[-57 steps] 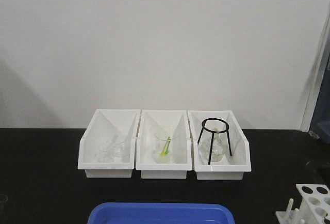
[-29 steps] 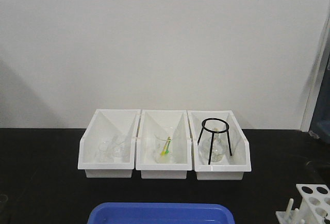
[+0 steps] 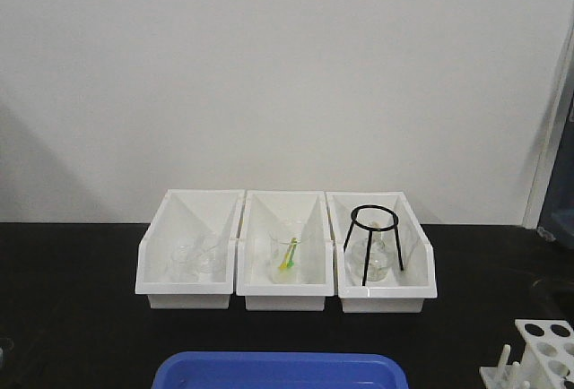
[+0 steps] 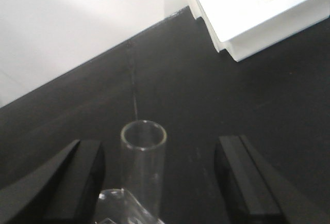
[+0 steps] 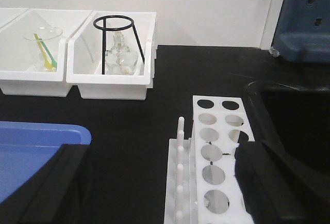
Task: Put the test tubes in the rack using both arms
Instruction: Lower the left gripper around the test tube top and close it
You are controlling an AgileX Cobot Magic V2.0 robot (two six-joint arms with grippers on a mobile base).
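Observation:
In the left wrist view a clear glass test tube (image 4: 143,154) stands upright on the black table, open mouth up. My left gripper (image 4: 160,182) is open around it. The tube is nearer the left finger (image 4: 72,182) and neither finger touches it. The white rack (image 5: 219,152), with round holes and a row of pegs, sits below my right gripper (image 5: 162,182). That gripper is open wide and empty, and its right finger (image 5: 273,182) overlaps the rack's right side. The rack's corner also shows in the front view (image 3: 543,353). Only a bit of my left gripper shows in the front view, at the bottom left edge.
Three white open bins (image 3: 285,292) stand in a row at the back, holding glassware and a black ring stand (image 3: 372,246). A blue tray (image 3: 278,371) lies at the front centre. A dark blue object (image 5: 304,17) stands at the far right.

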